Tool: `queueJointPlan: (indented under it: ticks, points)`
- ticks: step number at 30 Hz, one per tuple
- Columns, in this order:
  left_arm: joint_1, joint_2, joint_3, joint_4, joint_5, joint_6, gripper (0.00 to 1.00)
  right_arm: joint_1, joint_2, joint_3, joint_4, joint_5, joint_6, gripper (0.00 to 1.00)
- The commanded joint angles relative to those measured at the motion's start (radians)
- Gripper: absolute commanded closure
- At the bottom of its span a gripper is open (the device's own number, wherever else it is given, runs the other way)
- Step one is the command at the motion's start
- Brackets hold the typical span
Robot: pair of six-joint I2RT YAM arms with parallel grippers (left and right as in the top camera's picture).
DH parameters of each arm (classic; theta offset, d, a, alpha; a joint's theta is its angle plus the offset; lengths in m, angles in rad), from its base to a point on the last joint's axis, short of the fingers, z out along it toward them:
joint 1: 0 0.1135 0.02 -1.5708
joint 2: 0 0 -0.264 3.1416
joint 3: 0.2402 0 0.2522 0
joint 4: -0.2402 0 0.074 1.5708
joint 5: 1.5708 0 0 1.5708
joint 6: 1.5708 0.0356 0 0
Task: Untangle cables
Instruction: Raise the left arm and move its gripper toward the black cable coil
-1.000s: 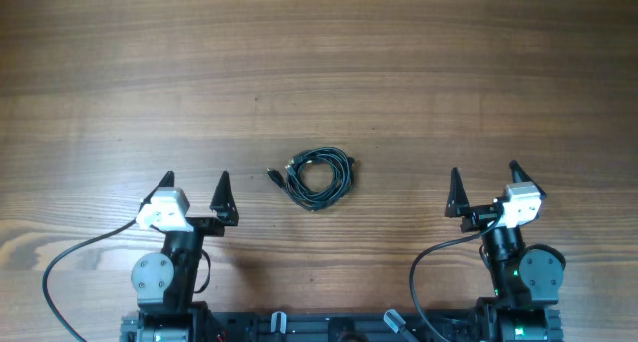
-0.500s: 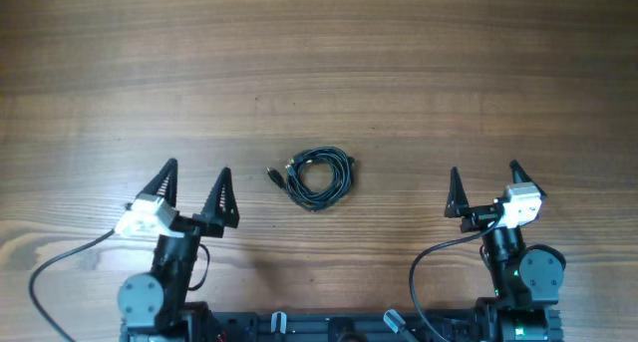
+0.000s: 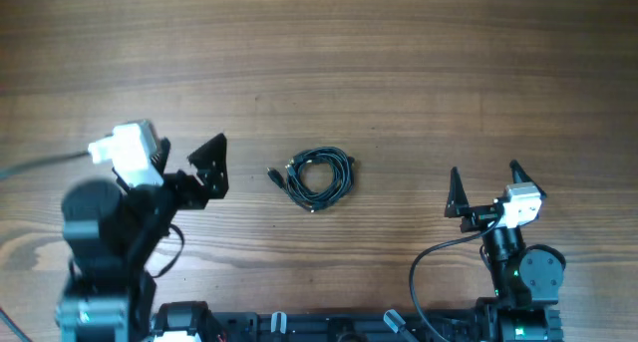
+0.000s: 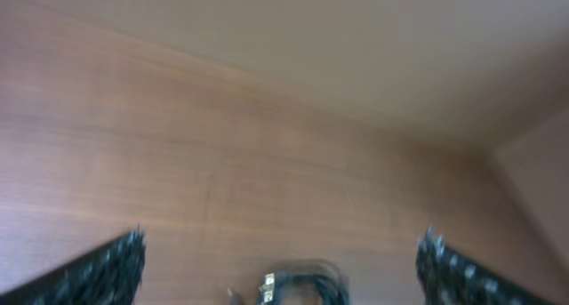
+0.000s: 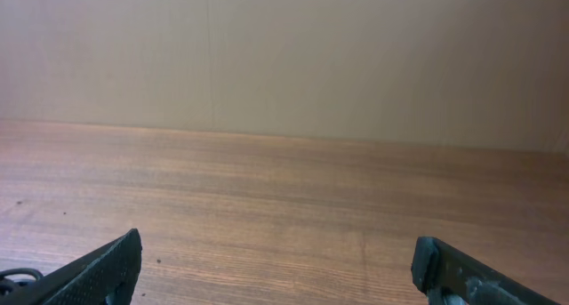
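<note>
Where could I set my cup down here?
The far half of the brown wooden table, beyond everything, is bare. Also the strip between the coiled bundle of thin black cables and the right gripper. It is tighter between the bundle and the left gripper.

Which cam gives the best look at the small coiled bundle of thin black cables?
Overhead: the whole coiled bundle of thin black cables shows, unobstructed. Left wrist: the bundle is blurred and cut by the bottom edge. Right wrist: only a dark sliver, bottom-left corner.
</note>
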Motion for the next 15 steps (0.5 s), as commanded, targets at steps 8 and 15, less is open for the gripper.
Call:
queueJointPlan:
  ticks: [8,15]
  points:
    - [0.003,0.279,0.214,-0.183,0.282,0.030,0.00,0.005,-0.009,0.000,0.003,0.018,-0.003,0.00]
    - [0.003,0.369,0.406,-0.409,0.218,0.042,0.00,0.005,-0.009,0.000,0.004,0.018,-0.003,0.00]
